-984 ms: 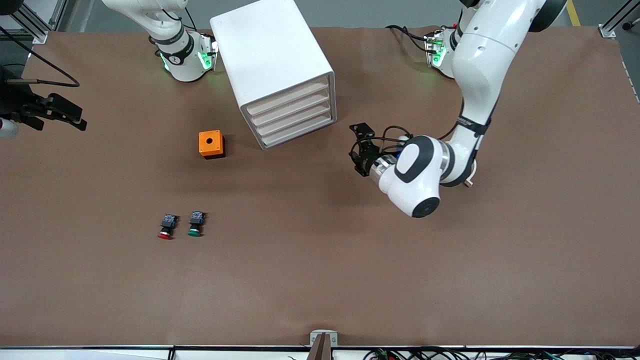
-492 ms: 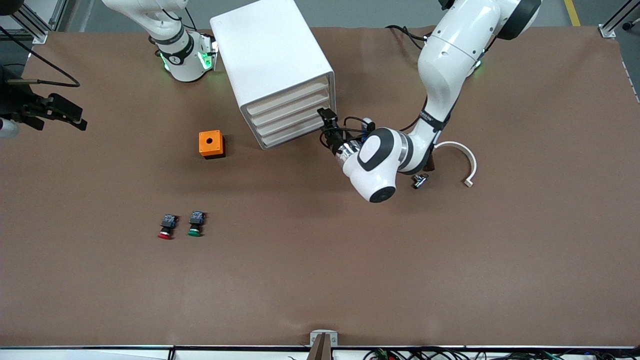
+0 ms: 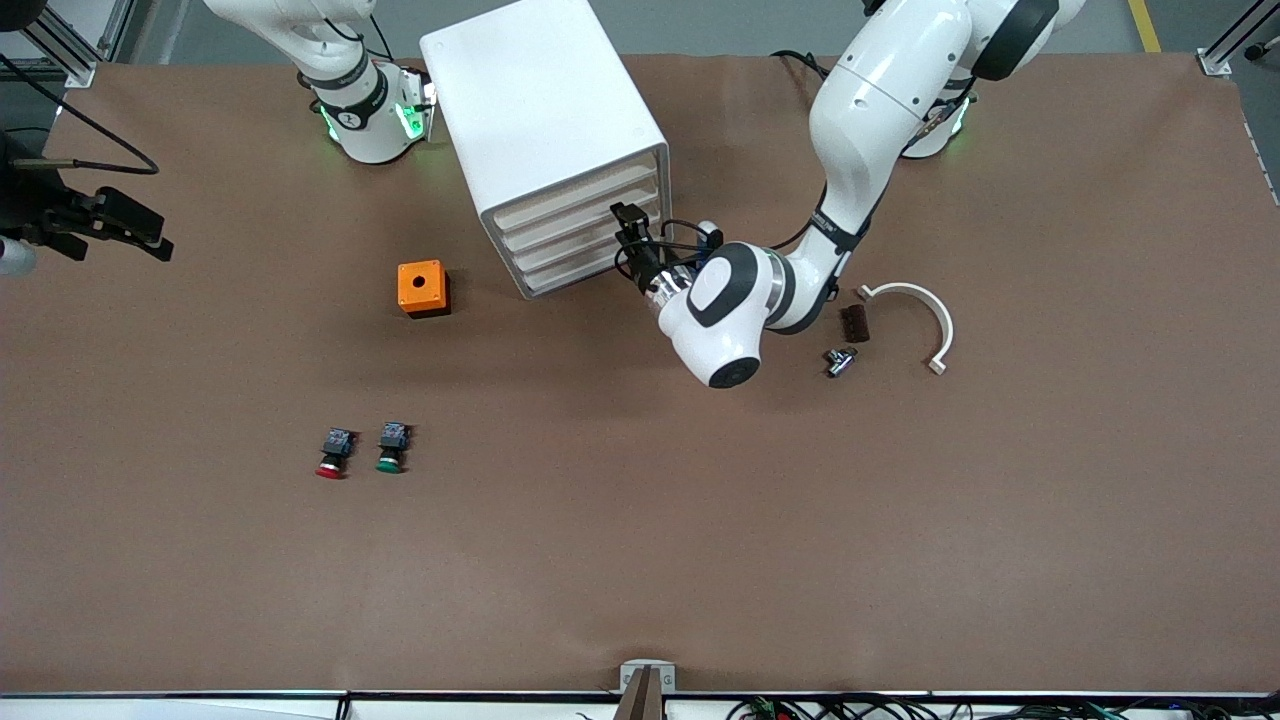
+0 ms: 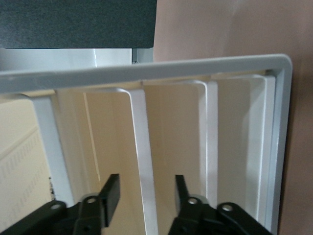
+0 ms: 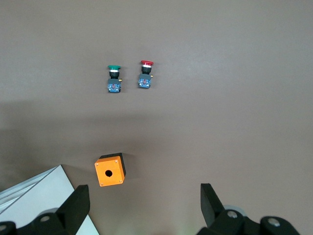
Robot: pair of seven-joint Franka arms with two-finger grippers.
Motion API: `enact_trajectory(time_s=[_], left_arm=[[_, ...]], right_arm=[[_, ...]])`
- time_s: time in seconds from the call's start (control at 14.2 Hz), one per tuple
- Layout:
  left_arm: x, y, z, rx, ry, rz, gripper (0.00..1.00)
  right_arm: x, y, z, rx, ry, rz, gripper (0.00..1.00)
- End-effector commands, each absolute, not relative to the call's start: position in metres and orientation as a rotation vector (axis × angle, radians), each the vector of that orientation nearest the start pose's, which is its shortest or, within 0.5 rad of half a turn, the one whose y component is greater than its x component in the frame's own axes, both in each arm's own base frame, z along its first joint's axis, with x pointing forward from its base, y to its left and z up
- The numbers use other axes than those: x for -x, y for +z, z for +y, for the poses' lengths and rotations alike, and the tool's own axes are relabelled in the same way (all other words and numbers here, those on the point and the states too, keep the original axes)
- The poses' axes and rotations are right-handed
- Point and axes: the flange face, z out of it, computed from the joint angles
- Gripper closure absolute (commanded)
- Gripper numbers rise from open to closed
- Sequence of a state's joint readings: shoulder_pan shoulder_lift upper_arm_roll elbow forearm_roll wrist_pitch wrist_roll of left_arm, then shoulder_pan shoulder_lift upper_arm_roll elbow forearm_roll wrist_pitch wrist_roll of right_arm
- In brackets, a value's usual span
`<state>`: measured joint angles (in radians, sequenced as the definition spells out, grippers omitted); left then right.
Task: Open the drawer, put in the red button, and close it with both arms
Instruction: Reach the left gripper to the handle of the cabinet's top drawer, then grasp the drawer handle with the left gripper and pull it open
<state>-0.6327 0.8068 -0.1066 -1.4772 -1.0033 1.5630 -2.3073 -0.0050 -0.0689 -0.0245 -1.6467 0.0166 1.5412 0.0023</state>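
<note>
The white cabinet (image 3: pixel 545 120) stands near the right arm's base, and its four drawers (image 3: pixel 575 232) are all shut. My left gripper (image 3: pixel 628 228) is open at the drawer fronts. In the left wrist view its jaws (image 4: pixel 146 183) straddle the white front lip of one of the middle drawers (image 4: pixel 142 147) without closing on it. The red button (image 3: pixel 331 456) lies on the table nearer the front camera, beside the green one; it also shows in the right wrist view (image 5: pixel 145 74). My right gripper (image 3: pixel 120 225) waits, open and empty, high over the right arm's end of the table (image 5: pixel 144 196).
A green button (image 3: pixel 391 450) lies right beside the red one. An orange box with a hole (image 3: pixel 422 288) sits between the buttons and the cabinet. A white curved piece (image 3: pixel 945 318), a small dark block (image 3: pixel 853 323) and a metal part (image 3: pixel 838 360) lie beside the left arm.
My left arm has swung across the table toward the cabinet, bringing its open gripper up to the drawer fronts. The right arm and the buttons have not moved.
</note>
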Motion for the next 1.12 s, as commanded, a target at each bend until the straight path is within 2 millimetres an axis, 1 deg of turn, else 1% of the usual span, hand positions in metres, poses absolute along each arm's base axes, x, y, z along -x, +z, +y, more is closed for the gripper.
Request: enact_trajectory(time_s=[0.0,0.14,0.21,0.35,0.42,0.49,0.63,0.7,0.77,0.84,0.91,0.98,1.05], left_arm=[[-0.43,0.205,-0.519,1.199,1.35,-1.854,0.65],[-0.43,0.204,-0.521,1.204,1.349,-1.865,0.83],[-0.429,0.204,-0.522,1.208,1.348,-1.862,1.0],[-0.439,0.204,-0.513,1.194,1.347,-1.884,1.0],[-0.446,0.205,-0.509,1.198,1.341,-1.899,1.0],[-0.464,0.209,-0.498,1.197,1.341,-1.936,1.0],[-0.502,0.21,-0.471,1.185,1.369,-2.008,1.0],[-0.522,0.213,-0.457,1.183,1.394,-2.039,1.0],[-0.54,0.22,-0.445,1.177,1.415,-2.071,1.0],[-0.553,0.225,-0.434,1.172,1.43,-2.095,1.0],[-0.564,0.227,-0.422,1.164,1.447,-2.118,1.0],[-0.57,0.23,-0.418,1.181,1.462,-2.125,1.0],[-0.572,0.231,-0.417,1.202,1.472,-2.128,0.83]], right_arm=[[-0.523,0.626,-0.018,3.121,0.054,0.062,0.0],[-0.525,0.631,-0.022,3.121,0.04,0.062,0.0],[-0.524,0.63,-0.025,3.118,0.056,0.075,0.0],[-0.53,0.629,-0.03,3.12,0.059,0.08,0.0],[-0.534,0.62,-0.032,3.12,0.085,0.081,0.0],[-0.542,0.61,-0.031,3.131,0.098,0.077,0.0],[-0.567,0.567,-0.034,3.111,0.206,0.085,0.0],[-0.582,0.548,-0.04,3.121,0.227,0.089,0.0],[-0.596,0.529,-0.047,3.131,0.251,0.052,0.0],[-0.6,0.526,-0.056,3.162,0.254,-0.035,0.0],[-0.601,0.521,-0.057,3.182,0.269,-0.066,0.0],[-0.602,0.514,-0.055,3.187,0.26,-0.07,0.0],[-0.602,0.498,-0.059,3.182,0.244,-0.039,0.0]])
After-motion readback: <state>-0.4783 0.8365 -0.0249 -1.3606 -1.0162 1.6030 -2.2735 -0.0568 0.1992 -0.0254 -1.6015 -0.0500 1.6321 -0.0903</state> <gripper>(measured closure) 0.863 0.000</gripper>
